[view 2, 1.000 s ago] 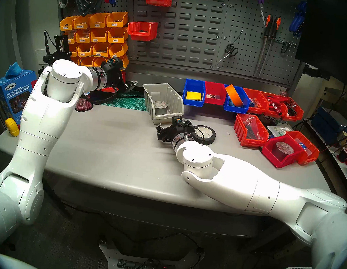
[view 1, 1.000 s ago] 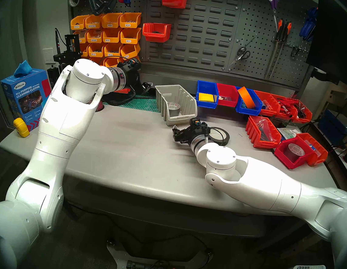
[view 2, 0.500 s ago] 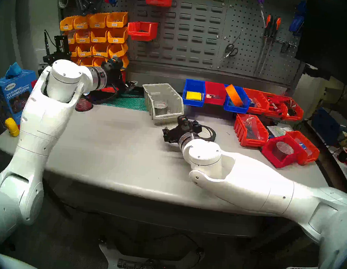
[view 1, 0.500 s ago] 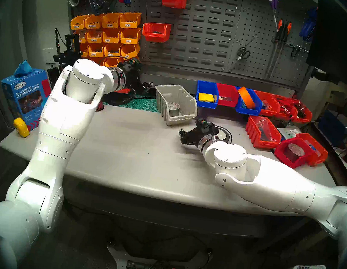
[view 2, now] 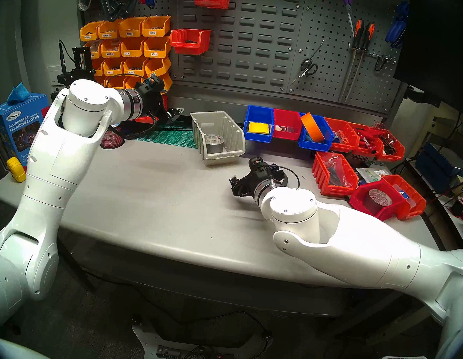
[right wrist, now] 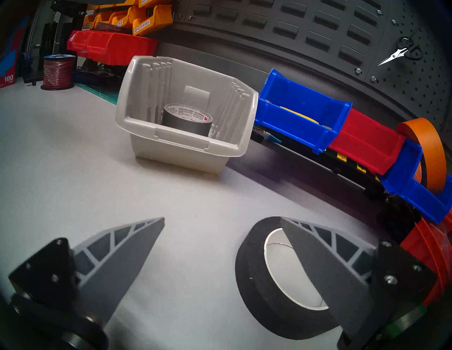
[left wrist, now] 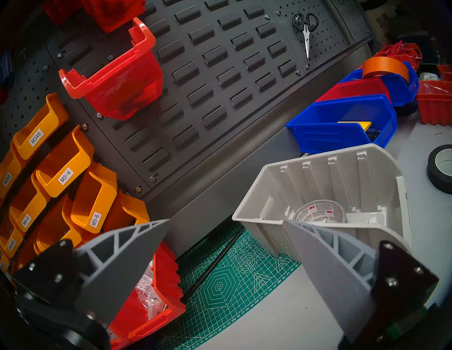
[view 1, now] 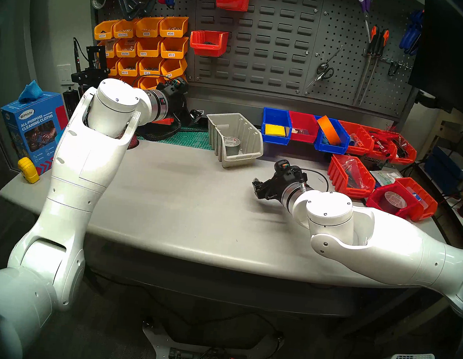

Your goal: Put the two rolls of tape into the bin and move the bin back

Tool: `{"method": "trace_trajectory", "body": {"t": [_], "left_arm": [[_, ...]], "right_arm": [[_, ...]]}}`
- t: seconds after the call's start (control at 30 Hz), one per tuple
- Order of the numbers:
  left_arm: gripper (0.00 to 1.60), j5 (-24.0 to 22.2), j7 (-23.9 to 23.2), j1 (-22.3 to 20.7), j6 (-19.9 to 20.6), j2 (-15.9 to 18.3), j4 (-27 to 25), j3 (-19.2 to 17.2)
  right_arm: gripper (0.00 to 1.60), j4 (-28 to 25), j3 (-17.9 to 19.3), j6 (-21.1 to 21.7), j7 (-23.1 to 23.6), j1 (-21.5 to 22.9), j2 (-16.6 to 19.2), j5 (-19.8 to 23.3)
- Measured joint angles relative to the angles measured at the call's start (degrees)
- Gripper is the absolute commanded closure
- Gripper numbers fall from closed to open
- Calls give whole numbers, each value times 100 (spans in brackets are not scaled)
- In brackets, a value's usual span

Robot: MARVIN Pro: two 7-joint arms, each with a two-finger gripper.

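Black tape roll (right wrist: 254,264) lies flat on your table (right wrist: 73,171) beneath the right gripper's (right wrist: 220,229) wide, empty jaws, which have swung rightward onto it, while the silver roll (right wrist: 187,119) sits ahead inside the beige bin (right wrist: 181,146).

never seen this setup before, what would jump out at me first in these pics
The two white arms over the grey table. The right hand hangs open just above a flat black tape roll. Behind it sits a beige bin holding a silver-grey tape roll, with a row of blue and red bins beside it under the tool-hung pegboard.
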Motion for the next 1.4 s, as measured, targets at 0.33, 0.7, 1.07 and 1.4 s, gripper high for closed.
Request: {"method": "trace_trajectory", "body": {"t": [0.33, 0.7, 1.07, 1.4], "left_arm": [[0, -1, 0, 0, -1, 0, 0, 0], [0, -1, 0, 0, -2, -1, 0, -1], [0, -2, 1, 0, -2, -1, -1, -1], [0, -2, 1, 1, -2, -2, -2, -1]], "right_arm": [[0, -17, 75, 102, 1058, 123, 512, 373], [0, 366, 212, 212, 2216, 360, 861, 470], [0, 1093, 215, 349, 3396, 577, 852, 358], [0, 1648, 205, 521, 4439, 744, 739, 645]]}}
